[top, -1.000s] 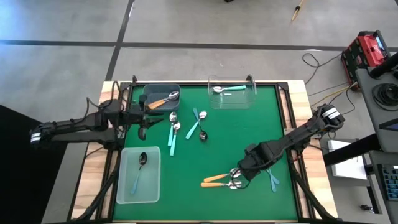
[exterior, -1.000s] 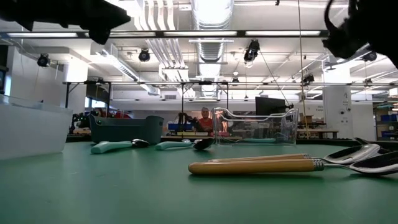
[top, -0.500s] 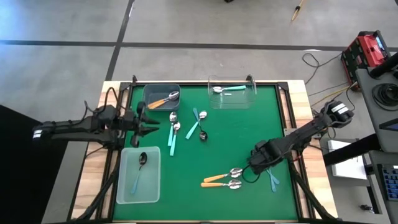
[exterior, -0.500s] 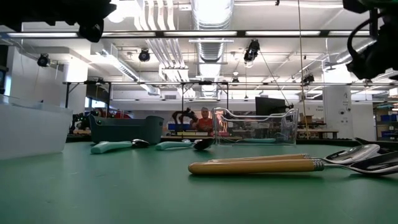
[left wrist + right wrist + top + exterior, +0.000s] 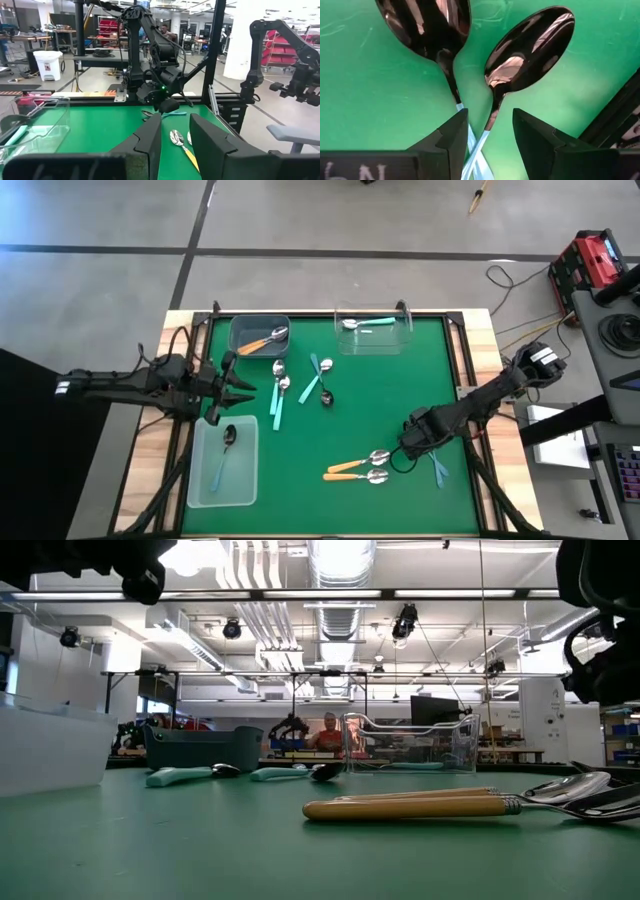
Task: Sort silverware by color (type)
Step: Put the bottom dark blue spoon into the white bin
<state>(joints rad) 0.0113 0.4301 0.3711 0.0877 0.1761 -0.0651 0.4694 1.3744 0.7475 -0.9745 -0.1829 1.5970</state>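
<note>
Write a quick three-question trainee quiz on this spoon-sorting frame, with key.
1. True or false: the grey bin holds a spoon with an orange handle.
2. What lies right in front of the open right gripper?
A. two dark-bowled spoons, handles crossed
B. a clear bin
C. a fork
3. Fill in: ___ loose orange-handled spoons lie side by side on the green mat.

Key: 1 true; 2 A; 3 two.
</note>
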